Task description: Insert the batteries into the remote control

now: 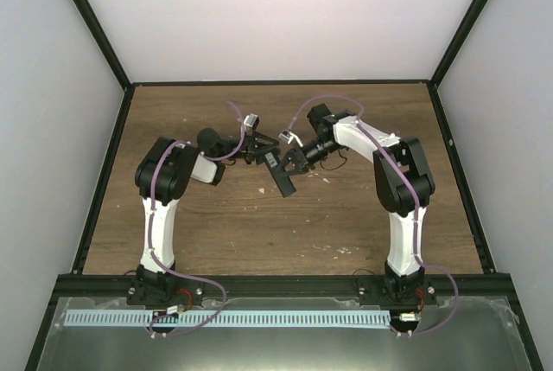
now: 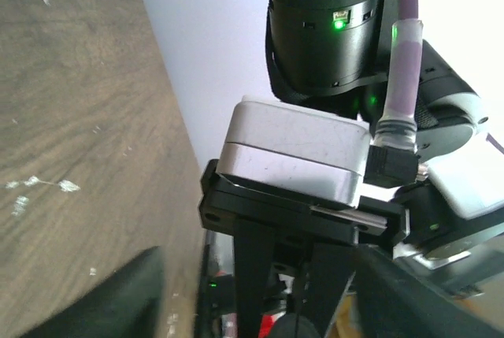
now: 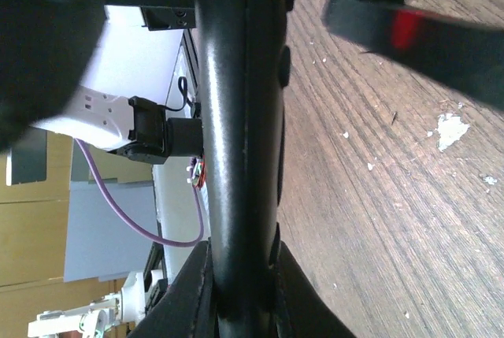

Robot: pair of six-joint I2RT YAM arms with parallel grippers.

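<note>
Remote (image 1: 282, 179), a slim black bar, sits over the middle of a brown wooden table (image 1: 216, 233), slanting toward the near edge. It seems lifted clear of the wood rather than lying on it.

Two white and black arms reach in from the near edge and meet at the remote. The left arm (image 1: 160, 198) bends in from the left and the right arm (image 1: 402, 198) from the right.

The right gripper (image 1: 296, 161) is clamped on the remote. Its own camera shows the bar running straight up the picture, pinched between the two fingers at the bottom. This grip has just taken the remote over from the other arm, which is letting go.

The left gripper (image 1: 259, 150) faces it from the other side. Its fingers stand apart, flanking the remote's far end without pressing on it, and hold nothing.

No batteries show in any view, so loading looks not yet done. I cannot tell whether the battery bay is open.

Small pale flecks (image 3: 450, 129) dot the wood nearby.
</note>
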